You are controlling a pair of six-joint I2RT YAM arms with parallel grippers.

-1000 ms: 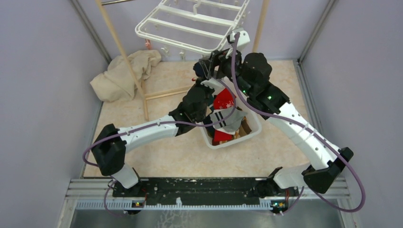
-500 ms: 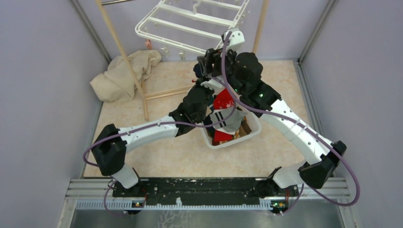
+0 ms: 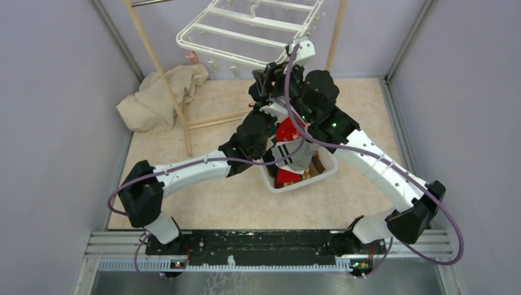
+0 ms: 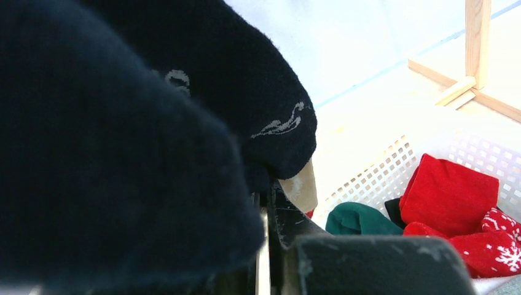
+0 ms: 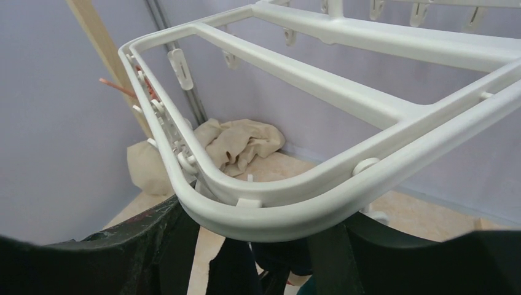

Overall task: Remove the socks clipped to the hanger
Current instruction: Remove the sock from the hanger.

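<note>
The left gripper [image 4: 265,206] is pinched shut on a dark navy sock [image 4: 184,92], which drapes over it beside the white basket [image 3: 327,167]. In the basket, red and grey striped socks [image 3: 289,144] lie piled. Farther right, the right gripper [image 3: 269,78] has its jaws apart just under the near corner of the hanger [image 5: 368,104], which hangs tilted.

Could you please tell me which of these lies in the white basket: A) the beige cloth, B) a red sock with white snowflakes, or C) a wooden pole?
B: the left wrist view shows a red sock with white snowflakes inside the white basket, whereas the beige cloth is heaped on the floor beside the wooden pole.
</note>
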